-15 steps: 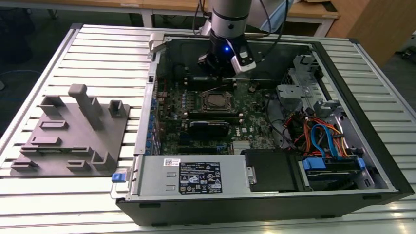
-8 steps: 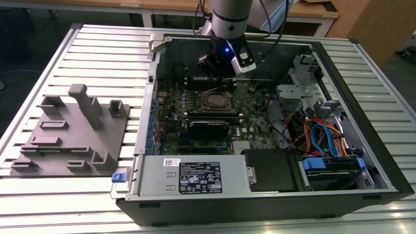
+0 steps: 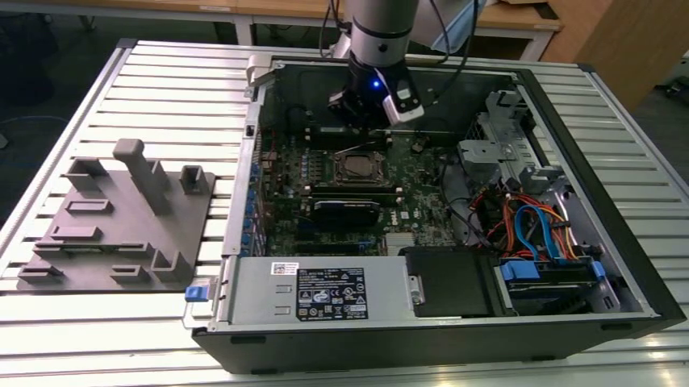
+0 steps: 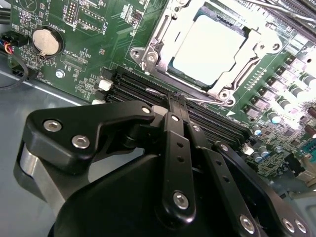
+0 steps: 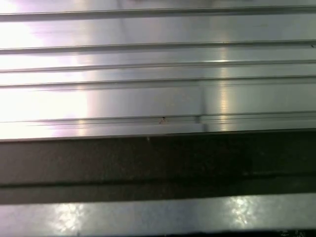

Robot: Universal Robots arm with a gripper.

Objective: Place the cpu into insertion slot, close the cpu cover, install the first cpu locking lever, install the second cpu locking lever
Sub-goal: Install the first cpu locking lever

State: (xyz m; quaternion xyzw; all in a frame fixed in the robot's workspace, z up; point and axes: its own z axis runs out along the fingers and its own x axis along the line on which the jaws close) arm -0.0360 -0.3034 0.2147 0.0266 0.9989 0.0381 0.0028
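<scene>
The cpu (image 4: 207,49), a pale silver-grey square, lies in the insertion slot (image 3: 356,167) on the green board (image 4: 89,24). The cpu cover (image 4: 242,74), a silver frame, lies flat around it. A thin wire locking lever (image 4: 207,102) runs along the socket's edge nearest my fingertips. My gripper (image 4: 177,98) is shut, its black fingers pressed together just beside that lever; I cannot tell whether they touch it. In the exterior view the gripper (image 3: 372,129) hangs inside the open computer case, just beyond the socket's far edge.
Black memory slots (image 4: 133,84) and a coin battery (image 4: 45,41) lie close to the gripper. The case holds a power supply (image 3: 312,294) and a drive cage with cables (image 3: 538,234). A grey fixture plate (image 3: 119,218) sits at the exterior view's left. Slatted aluminium table (image 5: 148,64).
</scene>
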